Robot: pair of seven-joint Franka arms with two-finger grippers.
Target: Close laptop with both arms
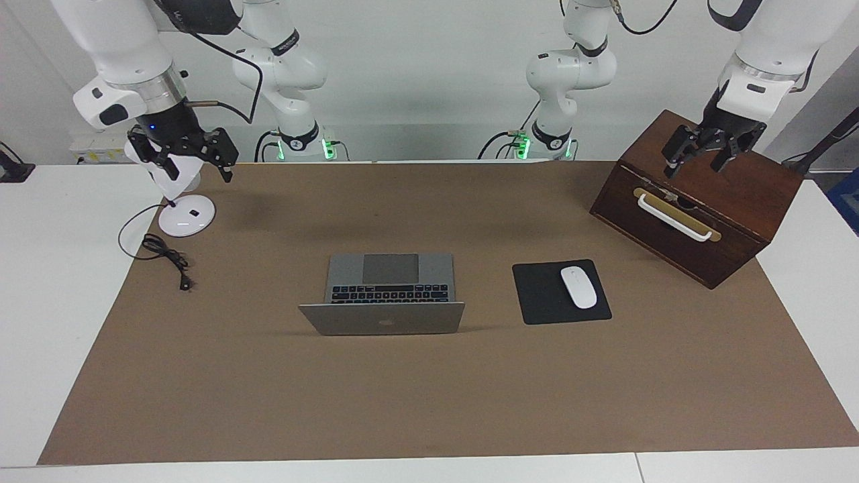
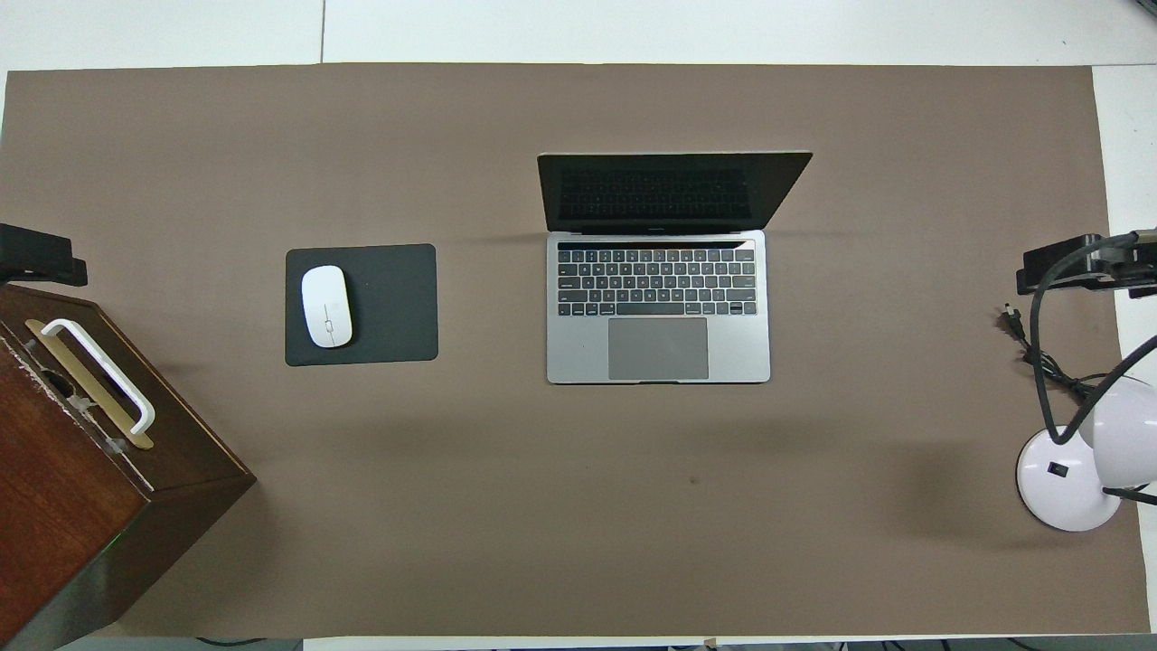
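Note:
The silver-grey laptop (image 1: pixel 389 276) stands open in the middle of the brown mat, its lid (image 1: pixel 382 318) upright with the apple logo on its back. In the overhead view the laptop (image 2: pixel 658 307) shows its black keys, grey trackpad and dark screen. My right gripper (image 1: pixel 198 168) is open and empty, up in the air near the white lamp at the right arm's end of the table. My left gripper (image 1: pixel 696 164) is open and empty, over the wooden box at the left arm's end. Both are well away from the laptop. Only their tips show in the overhead view, the left (image 2: pixel 36 258) and the right (image 2: pixel 1085 267).
A black mouse pad (image 1: pixel 543 302) with a white mouse (image 1: pixel 578 287) lies beside the laptop toward the left arm's end. A dark wooden box (image 1: pixel 731 201) with a white handle (image 1: pixel 673 217) stands there too. A white desk lamp (image 1: pixel 186 216) and its black cable (image 1: pixel 168 255) are at the right arm's end.

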